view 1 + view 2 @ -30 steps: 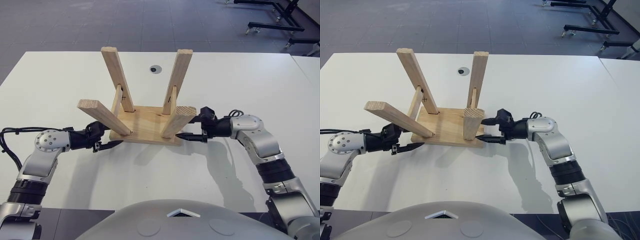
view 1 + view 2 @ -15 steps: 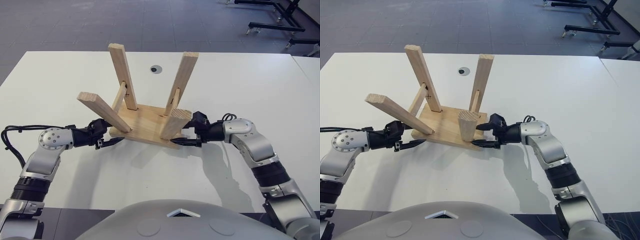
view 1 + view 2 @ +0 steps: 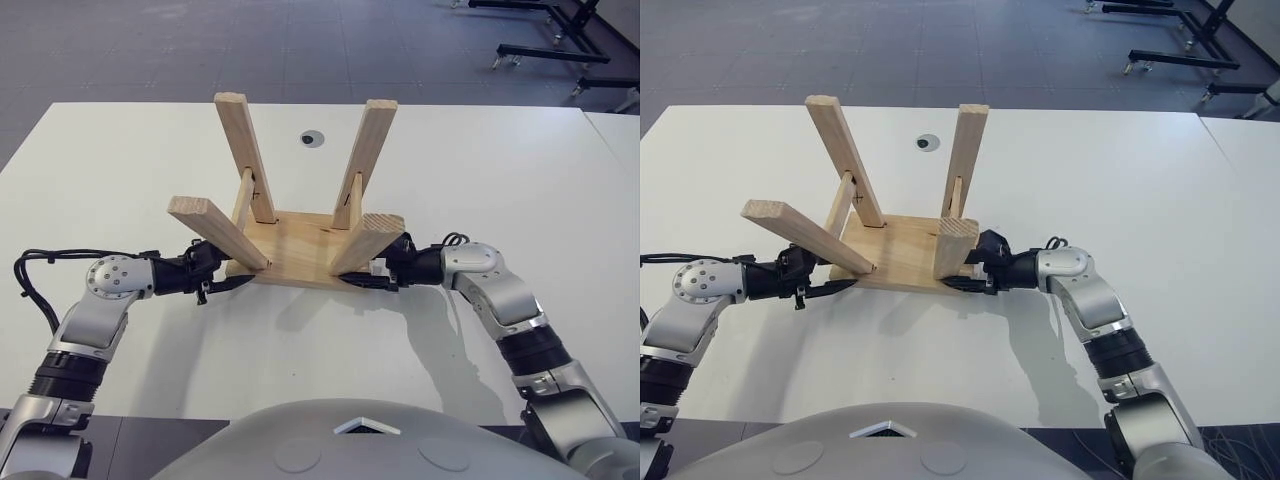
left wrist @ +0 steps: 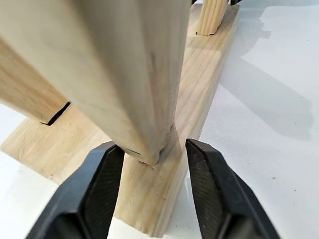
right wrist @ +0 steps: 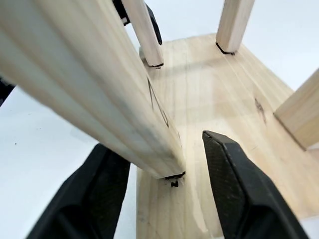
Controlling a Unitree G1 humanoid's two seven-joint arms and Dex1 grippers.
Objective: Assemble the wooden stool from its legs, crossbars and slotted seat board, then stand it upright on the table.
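The stool [image 3: 295,215] stands inverted. Its slotted seat board [image 3: 295,252] lies flat on the table [image 3: 500,160], with four legs rising and splaying outward from it.

The left tool [image 3: 225,278] sits at the board's near-left corner. Its fingers [image 4: 102,186] are released and straddle the base of the near-left leg [image 3: 215,228].

The right tool [image 3: 362,277] sits at the board's near-right corner, also released, about the base of the near-right leg [image 3: 365,243].

Judgement: the board's long axis runs from one tool to the other, and each arm is equally near its corner. Righting the stool calls for closing on both corners and turning it about that axis. The leaning near legs overhang both tools.

A dark grommet [image 3: 312,138] lies beyond the board's far edge, well apart.
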